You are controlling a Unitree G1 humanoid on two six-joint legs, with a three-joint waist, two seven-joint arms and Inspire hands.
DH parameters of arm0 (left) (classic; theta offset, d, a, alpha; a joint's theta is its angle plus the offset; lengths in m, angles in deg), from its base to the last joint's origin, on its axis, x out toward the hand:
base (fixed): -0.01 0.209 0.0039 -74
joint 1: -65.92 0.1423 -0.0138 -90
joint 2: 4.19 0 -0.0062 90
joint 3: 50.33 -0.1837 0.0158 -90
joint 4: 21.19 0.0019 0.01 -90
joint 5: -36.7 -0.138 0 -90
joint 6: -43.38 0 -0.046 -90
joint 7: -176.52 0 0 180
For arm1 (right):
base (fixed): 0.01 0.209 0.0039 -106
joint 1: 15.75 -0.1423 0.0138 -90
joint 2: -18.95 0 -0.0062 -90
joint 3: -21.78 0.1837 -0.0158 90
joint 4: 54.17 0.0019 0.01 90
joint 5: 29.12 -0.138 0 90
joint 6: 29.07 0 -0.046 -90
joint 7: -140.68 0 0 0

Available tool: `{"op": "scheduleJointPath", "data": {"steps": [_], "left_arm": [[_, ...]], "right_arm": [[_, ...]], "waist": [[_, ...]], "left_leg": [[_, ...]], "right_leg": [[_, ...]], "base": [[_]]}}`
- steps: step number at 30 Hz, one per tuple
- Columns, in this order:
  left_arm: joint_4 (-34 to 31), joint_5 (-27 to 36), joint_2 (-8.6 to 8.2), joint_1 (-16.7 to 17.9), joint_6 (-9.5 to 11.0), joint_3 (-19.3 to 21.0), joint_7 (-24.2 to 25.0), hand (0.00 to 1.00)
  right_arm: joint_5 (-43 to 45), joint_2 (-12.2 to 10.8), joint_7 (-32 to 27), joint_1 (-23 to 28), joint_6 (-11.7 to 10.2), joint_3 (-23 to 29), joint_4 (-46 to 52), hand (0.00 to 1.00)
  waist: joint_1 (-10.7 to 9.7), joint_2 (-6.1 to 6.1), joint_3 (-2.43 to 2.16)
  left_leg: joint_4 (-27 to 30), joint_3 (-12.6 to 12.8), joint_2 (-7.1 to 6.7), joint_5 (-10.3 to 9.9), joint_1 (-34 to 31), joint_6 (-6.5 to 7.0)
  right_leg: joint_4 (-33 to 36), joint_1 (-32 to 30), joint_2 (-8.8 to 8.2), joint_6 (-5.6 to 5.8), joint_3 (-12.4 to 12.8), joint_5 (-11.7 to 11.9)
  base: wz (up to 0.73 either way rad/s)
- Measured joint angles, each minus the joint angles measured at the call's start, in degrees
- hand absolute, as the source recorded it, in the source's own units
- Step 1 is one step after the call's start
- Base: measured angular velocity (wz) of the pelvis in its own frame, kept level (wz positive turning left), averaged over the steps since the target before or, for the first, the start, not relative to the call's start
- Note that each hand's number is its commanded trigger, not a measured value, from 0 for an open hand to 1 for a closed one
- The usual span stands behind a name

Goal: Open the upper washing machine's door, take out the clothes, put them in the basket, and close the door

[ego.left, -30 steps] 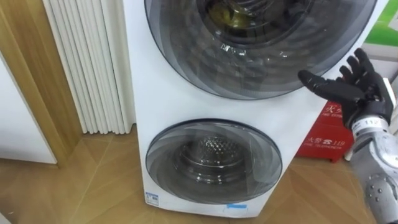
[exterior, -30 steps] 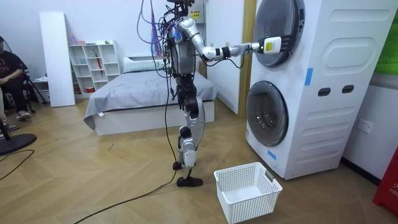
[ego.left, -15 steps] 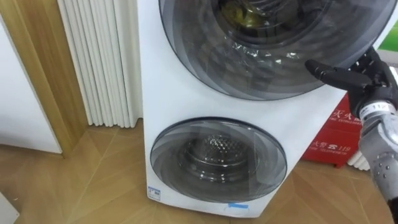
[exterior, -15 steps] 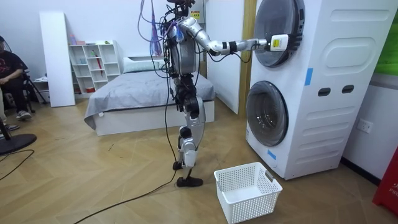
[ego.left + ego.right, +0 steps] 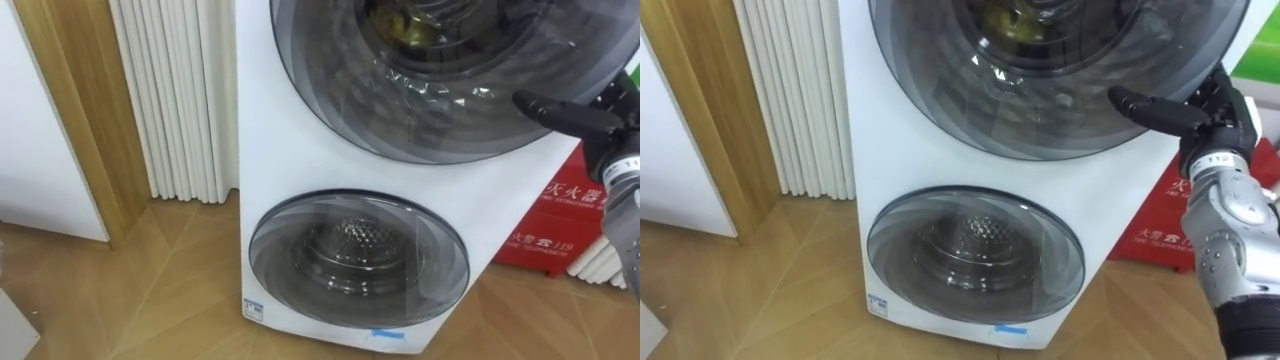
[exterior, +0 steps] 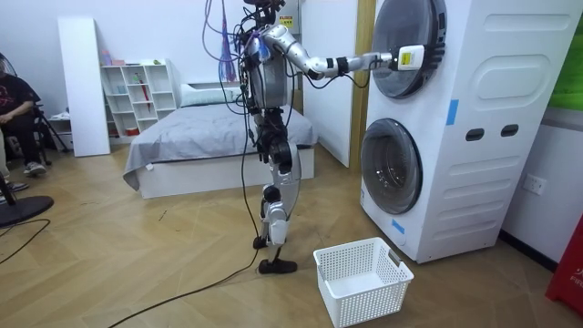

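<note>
A white stacked washing machine [image 5: 280, 170] stands before me, with a large round upper door [image 5: 440, 90] and a smaller lower door [image 5: 358, 258], both shut. Something yellowish [image 5: 405, 25] shows through the glass of the upper drum. My right hand [image 5: 1195, 112] is raised at the right rim of the upper door, open, its straight thumb pointing at the glass. In the room view I stand upright with that arm stretched out, the right hand [image 6: 407, 58] against the upper door.
A white laundry basket [image 6: 360, 278] sits on the wooden floor beside my feet, in front of the machine. A red box [image 5: 560, 225] stands right of the washer and white slats [image 5: 175, 100] left of it. Behind me are a bed [image 6: 209, 137] and a seated person [image 6: 14, 109].
My right arm has shifted only slightly, keeping the hand at the upper door's right rim. The eye view has shifted, so the washer sits further right.
</note>
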Motion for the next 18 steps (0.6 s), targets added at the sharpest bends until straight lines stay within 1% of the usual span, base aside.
{"op": "scheduleJointPath", "data": {"steps": [4, 6, 9, 10, 11, 12, 15, 17, 18], "left_arm": [[-0.08, 0.03, 0.43, -0.01, 0.01, -0.04, 0.06, 0.0], [-0.05, 0.01, 0.88, -0.33, 0.07, -0.03, 0.09, 0.0], [0.04, 0.01, 1.0, -0.39, 0.06, -0.2, 0.19, 0.0], [0.03, 0.01, 0.99, -0.43, 0.06, -0.27, 0.27, 0.0], [0.03, 0.03, 0.98, -0.63, 0.04, -0.43, 0.35, 0.0], [0.03, 0.05, 0.94, -0.83, 0.07, -0.53, 0.42, 0.0], [0.03, 0.0, 0.9, -1.28, 0.14, -1.48, 0.49, 0.0], [0.03, 0.01, 0.87, -1.38, 0.26, -1.99, 0.53, 0.0], [0.07, 0.06, 0.87, -1.18, 0.46, -2.41, 0.57, 0.0]], "right_arm": [[0.67, 0.01, 0.21, 0.01, 0.01, -0.78, 1.26, 0.0], [3.41, 0.0, -0.47, 0.02, 0.04, -2.05, 3.66, 0.0], [6.05, -0.01, -0.99, 0.13, 0.26, -2.83, 6.56, 0.0], [6.21, -0.01, -1.09, 0.37, 0.68, -2.93, 7.56, 0.0], [7.05, -0.02, -1.67, 1.55, 1.28, -3.1, 10.51, 0.0], [8.45, -0.04, -2.19, 4.26, 1.34, -2.67, 14.94, 0.0], [9.81, -0.25, -2.32, 10.12, 1.34, -2.39, 23.69, 0.0], [10.41, -0.8, -2.33, 11.52, 1.34, -2.78, 26.62, 0.0], [11.12, -1.62, -2.51, 11.72, 1.54, -3.02, 28.1, 0.0]], "waist": [[-0.03, 0.0, 0.0], [-0.01, 0.04, -0.02], [0.0, 0.06, -0.02], [-0.04, 0.08, -0.03], [-0.33, 0.15, -0.02], [-0.46, 0.27, -0.05], [-0.45, 0.73, -0.02], [-0.45, 1.03, 0.02], [-0.44, 1.26, 0.03]], "left_leg": [[0.0, 0.31, 0.02, 0.0, 0.09, 0.0], [-0.11, 0.89, 0.09, 0.1, 0.12, -0.13], [-0.19, 2.03, 0.26, 0.12, 0.04, -0.17], [-0.19, 2.12, 0.27, 0.12, 0.03, -0.17], [-0.21, 2.2, 0.3, 0.13, -0.15, -0.18], [-0.32, 2.24, 0.31, 0.15, -0.26, -0.22], [-0.48, 2.36, 0.33, 0.15, 0.16, -0.22], [-0.52, 2.37, 0.35, 0.15, 0.33, -0.22], [-0.51, 2.38, 0.37, 0.15, 0.36, -0.23]], "right_leg": [[-0.01, -0.28, 0.02, 0.0, 0.11, 0.0], [0.08, -0.82, 0.12, -0.01, 0.95, 0.0], [0.07, -1.43, 0.24, -0.25, 2.12, -0.14], [0.08, -1.58, 0.26, -0.28, 2.26, -0.16], [0.06, -1.81, 0.28, -0.29, 2.31, -0.16], [0.07, -1.96, 0.28, -0.31, 2.4, -0.17], [0.08, -1.99, 0.29, -0.46, 3.05, -0.27], [0.07, -1.99, 0.39, -0.5, 3.96, -0.29], [0.07, -2.08, 0.46, -0.5, 4.42, -0.29]], "base": [[-0.07], [-0.19], [-0.23], [-0.19], [-0.1], [-0.07], [-0.17], [-0.27], [-0.26]]}}
